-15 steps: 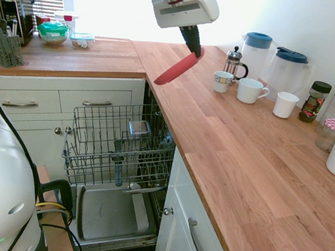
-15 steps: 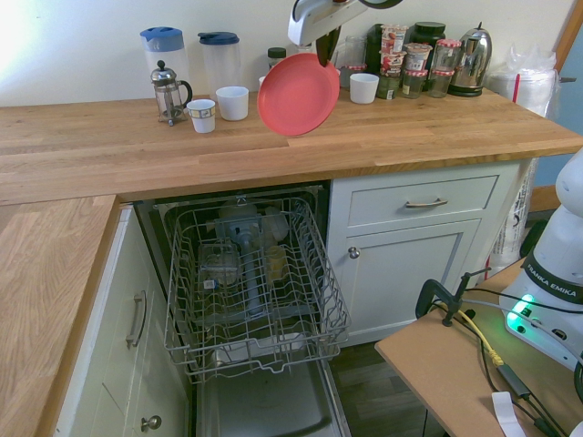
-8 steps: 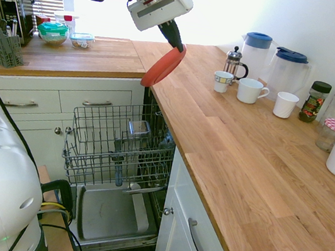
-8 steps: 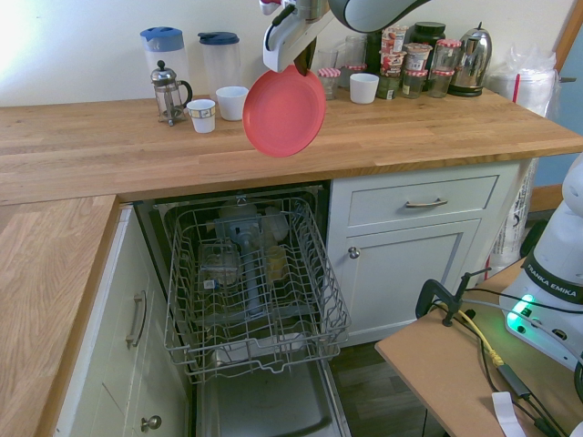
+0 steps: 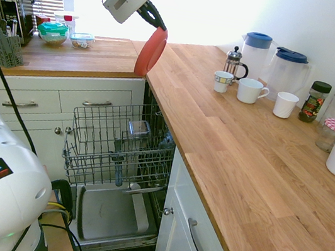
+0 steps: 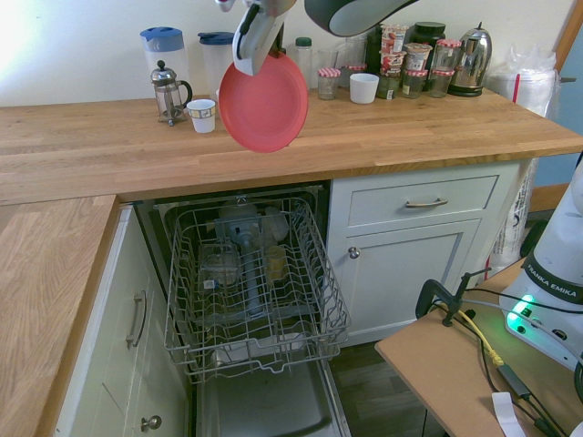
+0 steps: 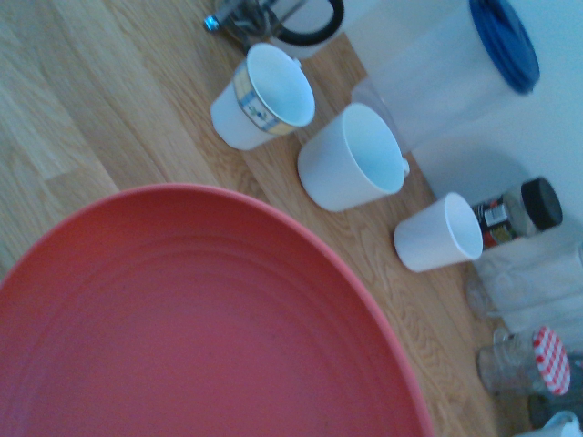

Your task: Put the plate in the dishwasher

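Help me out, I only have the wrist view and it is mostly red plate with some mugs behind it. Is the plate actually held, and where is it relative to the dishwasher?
Observer: Yes. The gripper is shut on the plate at its top rim, and the plate hangs on edge in the air.
Operator: Is it over the rack yet?
Observer: In the second exterior view it hangs in front of the counter edge, above the back of the pulled-out rack.
Operator: Is the dishwasher open enough?
Observer: The dishwasher door is folded down flat and the rack is drawn out over it.
Operator: Anything in the rack?
Observer: A small cutlery basket stands in it.
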